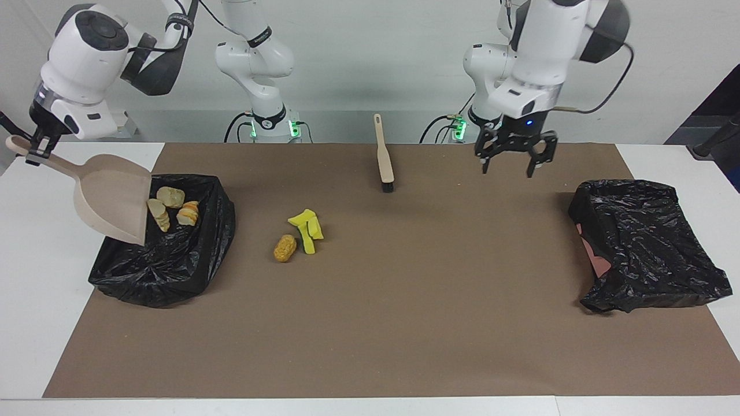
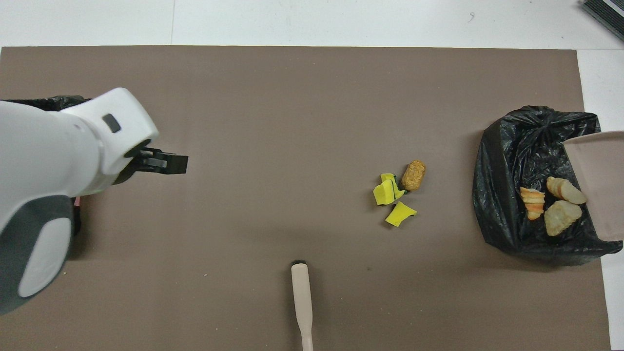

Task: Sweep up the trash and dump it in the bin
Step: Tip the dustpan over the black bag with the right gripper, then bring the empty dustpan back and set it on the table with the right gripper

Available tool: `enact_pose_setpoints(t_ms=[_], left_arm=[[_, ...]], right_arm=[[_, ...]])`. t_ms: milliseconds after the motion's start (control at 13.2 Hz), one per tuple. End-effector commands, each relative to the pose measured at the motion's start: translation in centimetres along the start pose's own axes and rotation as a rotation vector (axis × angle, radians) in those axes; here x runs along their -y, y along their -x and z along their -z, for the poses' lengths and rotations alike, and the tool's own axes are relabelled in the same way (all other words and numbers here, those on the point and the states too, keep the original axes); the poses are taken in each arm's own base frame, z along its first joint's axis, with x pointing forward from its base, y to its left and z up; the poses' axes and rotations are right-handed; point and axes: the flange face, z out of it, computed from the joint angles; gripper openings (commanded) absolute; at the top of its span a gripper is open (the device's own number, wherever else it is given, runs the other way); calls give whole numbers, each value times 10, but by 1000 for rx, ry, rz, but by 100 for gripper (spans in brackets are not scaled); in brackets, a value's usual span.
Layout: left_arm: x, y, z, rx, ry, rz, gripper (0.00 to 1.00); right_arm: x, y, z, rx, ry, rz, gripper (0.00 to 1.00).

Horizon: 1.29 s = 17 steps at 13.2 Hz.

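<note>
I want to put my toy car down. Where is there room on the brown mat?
Bare mat lies between the yellow foam pieces and the second black bag at the left arm's end, and along the mat's edge farthest from the robots. It is crowded around the bin under the dustpan and by the brush.

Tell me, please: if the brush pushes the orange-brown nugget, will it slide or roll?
The orange-brown nugget looks rounded and oblong, so it would probably roll sideways rather than slide. It seems light, so a gentle push should do. It touches the yellow foam pieces, which may move too.
</note>
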Motion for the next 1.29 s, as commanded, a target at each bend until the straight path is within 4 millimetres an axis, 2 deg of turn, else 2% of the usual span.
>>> enact_pose_setpoints(t_ms=[0,76,152,228,380,607,683,835,911,1063,1215], left_arm=[[40,-4,58,14,-27,3,100],[52,-2,73,34,-26,0,100],[60,0,78,62,-28,-11,100],[65,1,90,56,-28,-19,100],[85,1,101,67,-10,20,100],[105,-14,107,129,38,53,100],[111,-13,108,141,41,53,100],[124,-4,117,130,37,3,100],[125,2,121,129,34,3,100],[125,22,115,156,30,6,100],[124,30,114,163,28,7,100]], right_arm=[[7,-1,52,38,0,13,0],[8,-8,71,36,3,-20,0],[8,-19,94,35,8,-61,0],[6,-36,114,41,-1,-102,0],[4,-72,148,-33,0,-187,0],[3,-109,160,-265,-45,-405,0],[-2,-128,172,-294,-51,-459,0],[-9,-169,195,-354,-78,-584,0],[-14,-190,202,-389,-104,-642,0],[-24,-239,222,-456,-170,-779,0],[-37,-286,240,-515,-271,-964,0]])
